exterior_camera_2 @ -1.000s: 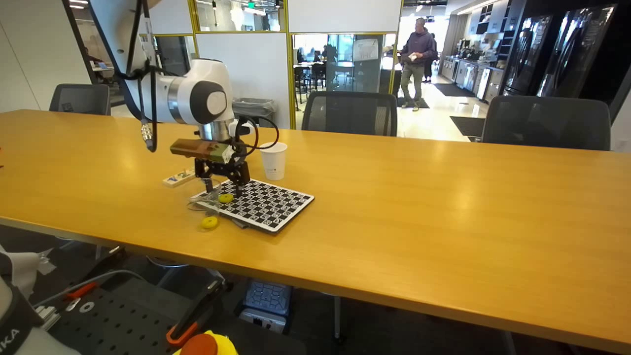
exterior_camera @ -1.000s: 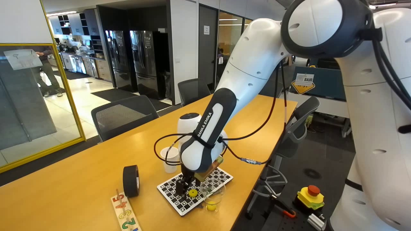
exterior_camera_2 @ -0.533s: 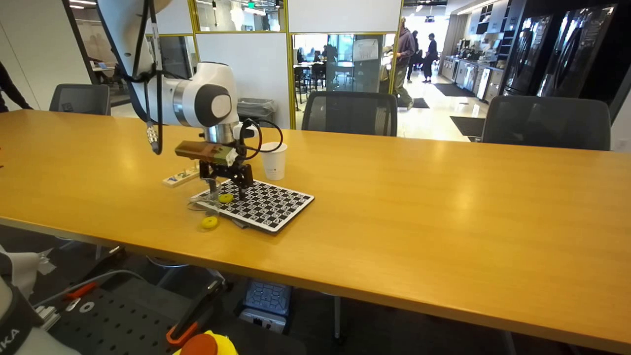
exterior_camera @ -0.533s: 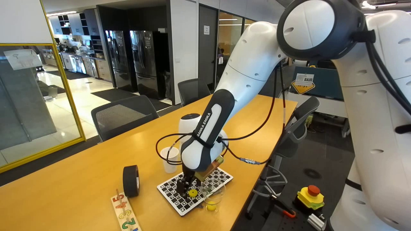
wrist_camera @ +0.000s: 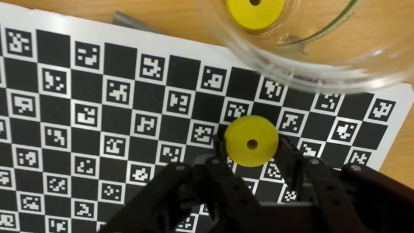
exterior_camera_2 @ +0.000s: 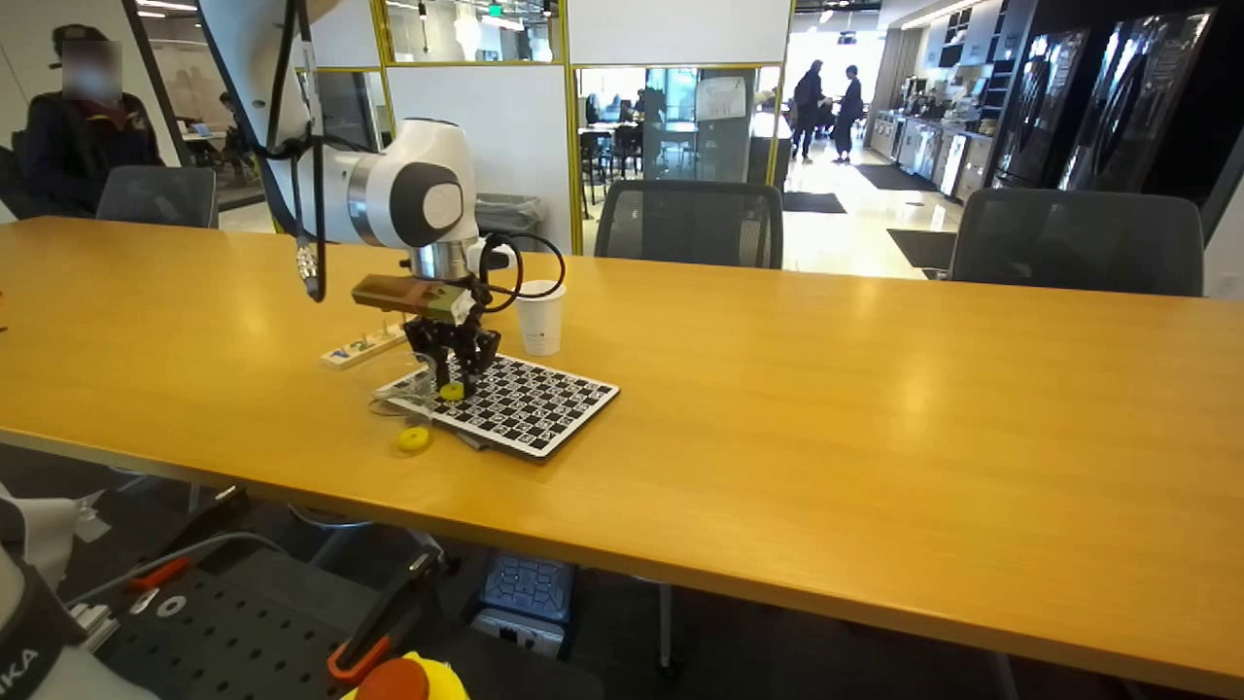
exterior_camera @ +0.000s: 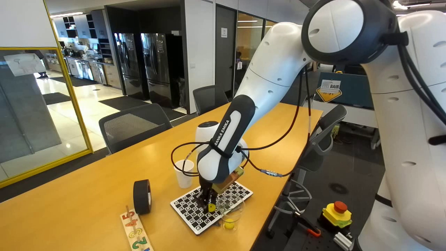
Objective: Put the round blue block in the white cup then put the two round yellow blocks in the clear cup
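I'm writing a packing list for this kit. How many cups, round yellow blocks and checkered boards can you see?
Cups: 2 (white cup, clear cup)
Round yellow blocks: 2 (one block between the fingers, another block in the clear cup)
Checkered board: 1
Total: 5

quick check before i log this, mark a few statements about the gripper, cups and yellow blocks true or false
1. The gripper is closed on one yellow block. True.
2. Both yellow blocks are in the clear cup. False: only the second yellow block is in the clear cup.
3. The white cup stands upright on the table. True.
4. The gripper is directly above the white cup. False: it is over the checkered board.
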You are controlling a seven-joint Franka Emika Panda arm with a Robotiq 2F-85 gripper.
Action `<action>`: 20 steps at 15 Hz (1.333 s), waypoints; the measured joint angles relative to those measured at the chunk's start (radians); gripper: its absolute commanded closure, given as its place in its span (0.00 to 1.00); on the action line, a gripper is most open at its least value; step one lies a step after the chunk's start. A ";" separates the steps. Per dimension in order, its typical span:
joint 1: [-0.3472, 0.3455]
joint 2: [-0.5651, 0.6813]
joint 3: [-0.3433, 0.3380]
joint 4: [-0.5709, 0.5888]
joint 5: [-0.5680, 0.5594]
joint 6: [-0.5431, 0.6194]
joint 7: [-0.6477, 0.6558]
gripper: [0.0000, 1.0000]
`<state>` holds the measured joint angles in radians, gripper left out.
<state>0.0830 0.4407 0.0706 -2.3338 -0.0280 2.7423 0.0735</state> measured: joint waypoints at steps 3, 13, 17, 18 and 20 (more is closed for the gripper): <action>0.001 -0.003 0.000 0.005 0.000 -0.006 0.000 0.79; 0.020 -0.332 0.013 -0.116 0.008 -0.071 -0.004 0.79; 0.020 -0.435 0.023 -0.189 0.077 -0.184 -0.059 0.79; 0.020 -0.451 0.024 -0.203 0.093 -0.206 -0.078 0.79; 0.020 -0.474 0.025 -0.223 0.116 -0.243 -0.109 0.79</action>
<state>0.1034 -0.0330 0.0956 -2.5570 0.0883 2.4994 -0.0353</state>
